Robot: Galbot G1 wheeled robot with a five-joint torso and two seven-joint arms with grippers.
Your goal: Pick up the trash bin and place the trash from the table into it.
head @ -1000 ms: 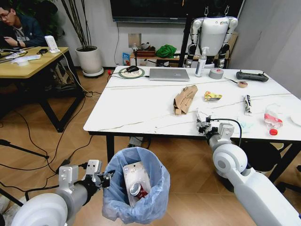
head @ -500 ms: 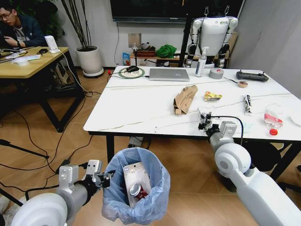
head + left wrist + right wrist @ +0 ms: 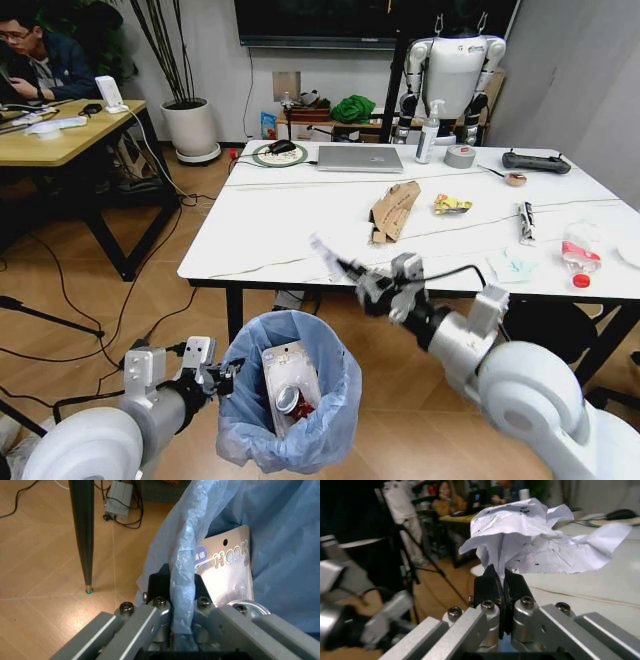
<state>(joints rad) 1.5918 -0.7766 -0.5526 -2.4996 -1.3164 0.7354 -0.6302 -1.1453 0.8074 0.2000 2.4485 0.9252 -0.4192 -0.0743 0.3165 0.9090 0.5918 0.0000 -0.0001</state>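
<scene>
A closed laptop (image 3: 359, 158) lies at the far end, with a spray bottle (image 3: 428, 131) and a tape roll (image 3: 459, 156) to its right and a black controller (image 3: 536, 161) beyond. A potted plant (image 3: 189, 125) stands by the wall beside a wooden desk (image 3: 62, 138). A white humanoid (image 3: 452, 70) hangs behind.

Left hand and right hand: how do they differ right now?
The left hand sits low beside the trash bin, clamped on its blue bag rim; the right hand is raised at the table edge above the bin, pinching crumpled white paper. The left grips the container, the right grips trash. Both are shut on something.
</scene>
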